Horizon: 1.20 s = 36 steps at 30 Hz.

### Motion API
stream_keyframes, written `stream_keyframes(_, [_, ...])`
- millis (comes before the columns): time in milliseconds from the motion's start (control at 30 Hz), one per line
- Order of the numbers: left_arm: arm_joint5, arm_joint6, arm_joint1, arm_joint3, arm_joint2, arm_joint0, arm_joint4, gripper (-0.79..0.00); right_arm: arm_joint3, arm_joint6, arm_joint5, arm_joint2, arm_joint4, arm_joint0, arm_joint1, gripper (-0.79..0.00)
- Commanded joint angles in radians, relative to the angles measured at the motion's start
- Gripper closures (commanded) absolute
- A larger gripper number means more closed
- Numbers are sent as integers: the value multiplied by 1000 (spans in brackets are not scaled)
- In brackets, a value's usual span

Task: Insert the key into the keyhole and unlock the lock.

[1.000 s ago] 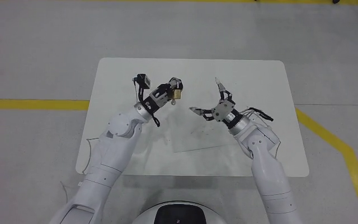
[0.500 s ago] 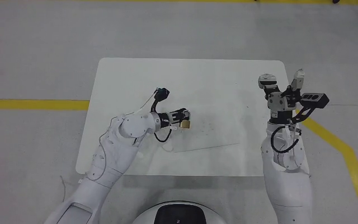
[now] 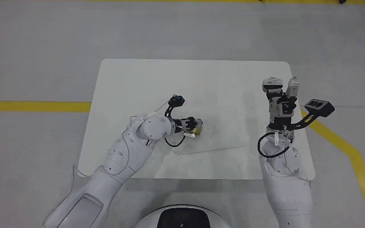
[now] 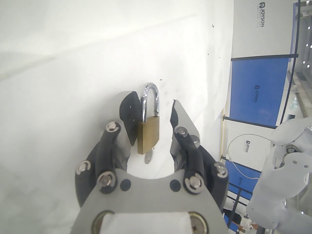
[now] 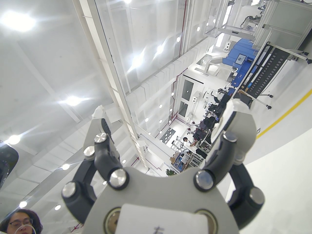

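Left wrist view: left gripper spread around the lock above the table (key at its bottom), likely done; right gripper spread too, empty.

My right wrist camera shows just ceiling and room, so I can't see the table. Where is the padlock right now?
Observer: The padlock is between the left gripper's fingers, over the middle of the table.
Operator: Is it clamped?
Observer: No. One pad touches its brass body, and the other finger stands clear of it.
Operator: Any sign of the key?
Observer: A small silver piece, probably the key, sticks out under the padlock's body.
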Motion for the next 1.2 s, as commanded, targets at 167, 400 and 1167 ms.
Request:
stream_keyframes(167, [19, 35, 35, -167, -99, 99, 14, -785, 0, 0, 0, 0, 0, 0, 0, -785])
stream_keyframes(400, [-83, 191, 89, -467, -322, 340, -2, -785, 0, 0, 0, 0, 0, 0, 0, -785])
stream_keyframes(1167, [-159, 536, 120, -646, -532, 552, 167, -785, 20, -47, 2, 37, -206, 4, 4, -785])
